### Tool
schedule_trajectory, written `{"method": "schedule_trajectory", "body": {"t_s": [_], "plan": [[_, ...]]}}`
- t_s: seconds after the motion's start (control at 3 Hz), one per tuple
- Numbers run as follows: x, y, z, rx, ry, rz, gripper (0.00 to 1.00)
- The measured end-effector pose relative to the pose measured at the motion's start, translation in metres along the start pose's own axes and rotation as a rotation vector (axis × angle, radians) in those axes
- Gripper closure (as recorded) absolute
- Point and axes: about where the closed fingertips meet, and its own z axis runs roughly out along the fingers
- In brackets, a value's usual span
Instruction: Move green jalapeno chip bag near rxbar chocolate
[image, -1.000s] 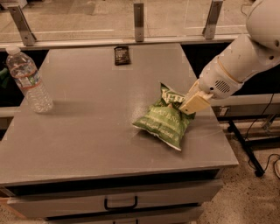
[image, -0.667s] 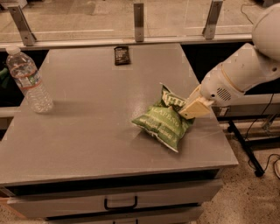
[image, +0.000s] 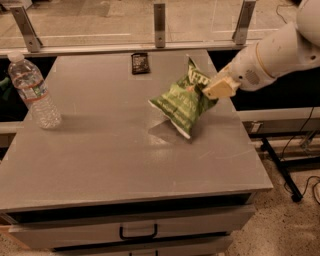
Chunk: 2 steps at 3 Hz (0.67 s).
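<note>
Three items share a grey table (image: 100, 155) fronted by drawers (image: 138, 226), with a glass-panelled rail (image: 159, 22) behind. At left stands a capped water bottle (image: 35, 92), its contents hard to make out. The rxbar chocolate (image: 140, 63) lies flat near the far edge. To its right, apart from it, the green jalapeno chip bag (image: 183, 101) hangs tilted, apparently clear of the surface, its upper right edge pinched in the gripper (image: 216, 89), which reaches in from the right.

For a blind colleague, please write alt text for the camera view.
The robot's tool grips a green chip bag by its right edge, held above the grey table. A small dark bar lies at the far edge, and a water bottle stands at the left.
</note>
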Motion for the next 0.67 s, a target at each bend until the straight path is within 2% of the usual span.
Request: {"method": "schedule_trajectory", "body": {"t_s": [0.33, 0.67], "plan": [[-0.029, -0.053, 0.000, 0.100, -0.095, 0.033, 1.00], [-0.051, -0.099, 0.012, 0.189, -0.174, 0.091, 1.00]]}}
